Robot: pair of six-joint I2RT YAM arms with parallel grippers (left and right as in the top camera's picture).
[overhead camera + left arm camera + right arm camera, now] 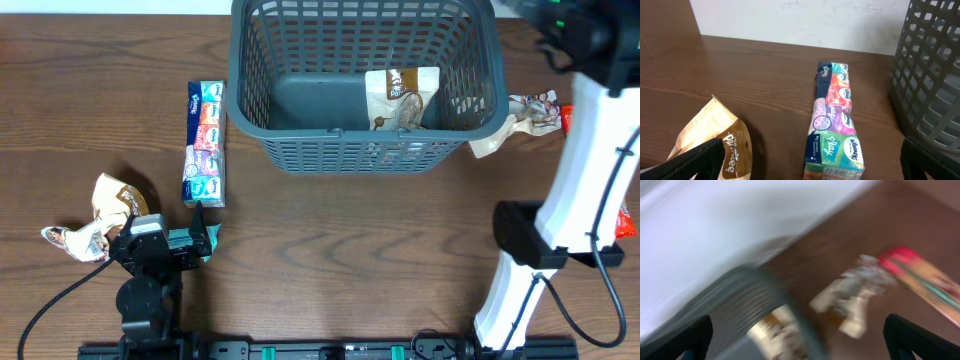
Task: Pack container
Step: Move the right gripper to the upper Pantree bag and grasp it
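Note:
The dark grey lattice basket (258, 125) stands at the far middle of the table and holds one beige-brown snack packet (402, 97). A colourful tissue pack (205, 143) lies left of the basket. A crumpled brown snack packet (108, 213) lies at the near left. My left gripper (200, 240) is open and empty, low over the table just short of the tissue pack (834, 117), with the brown packet (722, 145) at its left finger. My right gripper (562, 27) is open and empty, high by the basket's far right corner. Its view is blurred and shows the basket rim (765, 292).
A crumpled beige packet (522, 113) and a red packet (567, 120) lie right of the basket; both show in the right wrist view, the beige one (855, 297) and the red one (920, 275). Another red item (627, 222) sits at the right edge. The basket wall (932, 75) stands right of the tissue pack.

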